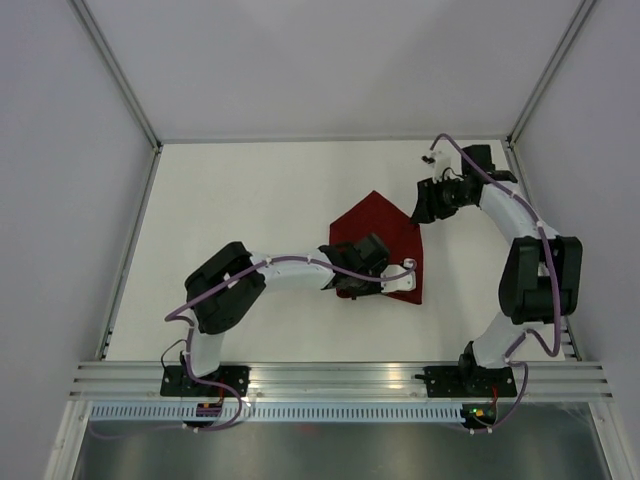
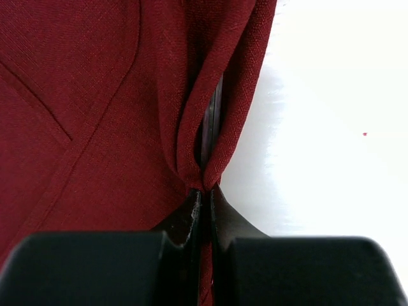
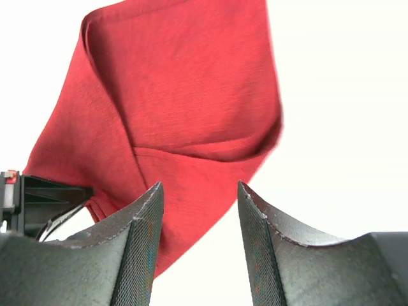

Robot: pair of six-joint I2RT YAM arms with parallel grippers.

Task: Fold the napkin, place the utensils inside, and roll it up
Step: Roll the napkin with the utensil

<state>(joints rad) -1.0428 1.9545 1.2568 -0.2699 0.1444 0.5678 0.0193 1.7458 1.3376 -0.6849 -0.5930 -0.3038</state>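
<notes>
The dark red napkin point(image 1: 378, 225) lies partly folded on the white table, its upper corner pointing away from the arms. My left gripper point(image 1: 345, 262) is shut on a pinched fold of the napkin point(image 2: 210, 127) at its near left part and holds that fold down near the table top. My right gripper point(image 1: 422, 208) is open and empty, just off the napkin's right corner; in the right wrist view point(image 3: 199, 191) the napkin point(image 3: 185, 102) lies ahead of the open fingers. A metal utensil shows partly between the napkin's folds in the left wrist view.
The white table point(image 1: 250, 200) is walled by grey panels at left, back and right. A metal rail point(image 1: 340, 378) runs along the near edge by the arm bases.
</notes>
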